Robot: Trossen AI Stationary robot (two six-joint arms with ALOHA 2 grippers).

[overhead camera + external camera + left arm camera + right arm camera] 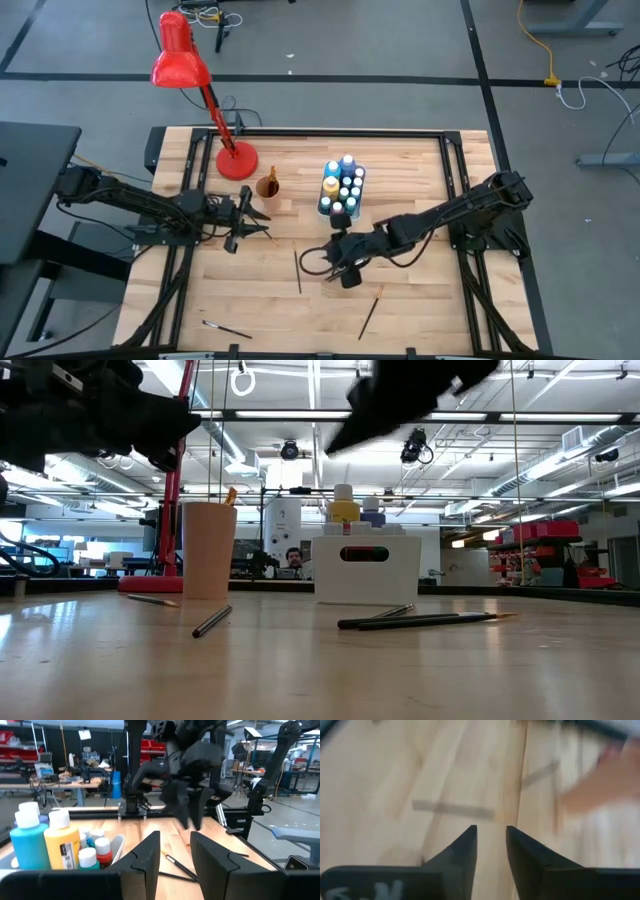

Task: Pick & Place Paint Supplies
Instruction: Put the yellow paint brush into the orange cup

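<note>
Several white-capped paint bottles (342, 183) stand in a white bin (367, 568) at the table's middle; blue and yellow ones (61, 845) show in the left wrist view. A tan cup (267, 187) beside it holds one brush. Thin brushes lie flat on the wood: one (298, 271) near the middle, one (370, 311) toward the near edge, one (226, 328) at the near left. My left gripper (245, 214) hovers open, left of the cup. My right gripper (344, 270) hangs open above the table, nearer than the bin, with bare wood below its fingers (491, 832).
A red desk lamp (180, 62) stands with its round base (237, 161) on the far left of the table, next to the cup. Black rails (460, 170) frame the tabletop. Bare wood lies along the near edge between the loose brushes.
</note>
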